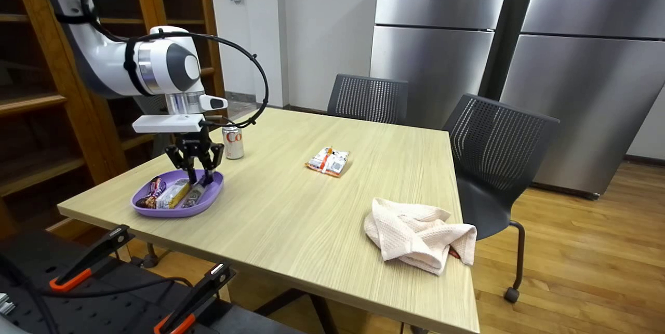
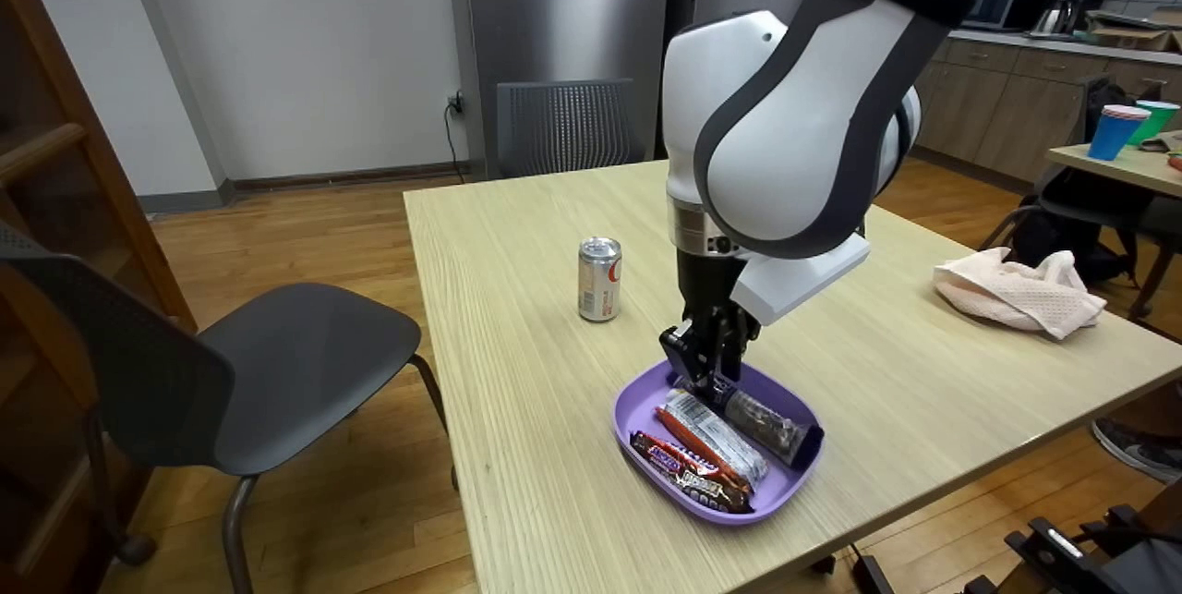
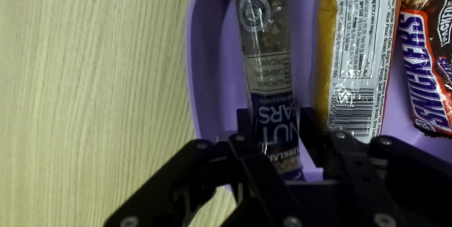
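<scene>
End effector (image 3: 274,114) spread partway, straddling nut bar (image 3: 269,68).

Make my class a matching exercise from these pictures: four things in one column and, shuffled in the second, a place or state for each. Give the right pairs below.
Column 1
1. Kirkland nut bar
2. Coke can
3. Waffle-weave towel
4. Snickers bar

Column 2
A. Crumpled in folds on the table
B. In the purple tray, away from the end effector
C. Straddled by the end effector
D. Standing upright on the table

Right pairs: 1-C, 2-D, 3-A, 4-B
</scene>
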### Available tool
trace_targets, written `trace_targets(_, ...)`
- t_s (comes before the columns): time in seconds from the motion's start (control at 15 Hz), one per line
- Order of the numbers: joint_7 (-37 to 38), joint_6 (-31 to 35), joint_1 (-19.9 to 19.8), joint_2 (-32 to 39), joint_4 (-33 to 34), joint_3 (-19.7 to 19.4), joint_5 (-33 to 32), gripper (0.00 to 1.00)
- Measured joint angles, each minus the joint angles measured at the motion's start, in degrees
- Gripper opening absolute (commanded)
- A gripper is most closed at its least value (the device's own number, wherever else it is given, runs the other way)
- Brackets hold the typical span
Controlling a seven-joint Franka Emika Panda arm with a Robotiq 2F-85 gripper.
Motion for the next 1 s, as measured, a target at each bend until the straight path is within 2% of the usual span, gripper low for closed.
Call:
trace_targets(0.2, 0.1, 0.0, -0.1, 0.0, 0.0, 0.0, 0.0, 0.96)
trace_targets(0.27, 0.2, 0.0, -0.1, 0.0, 0.0, 0.0, 0.0, 0.99)
trace_targets(0.67, 0.3, 0.0, -1.3, -0.6, 0.0, 0.0, 0.3, 1.0)
trace_targets(1.0, 0.3, 0.0, -4.8, -1.8, -0.3, -0.1, 0.5, 1.0)
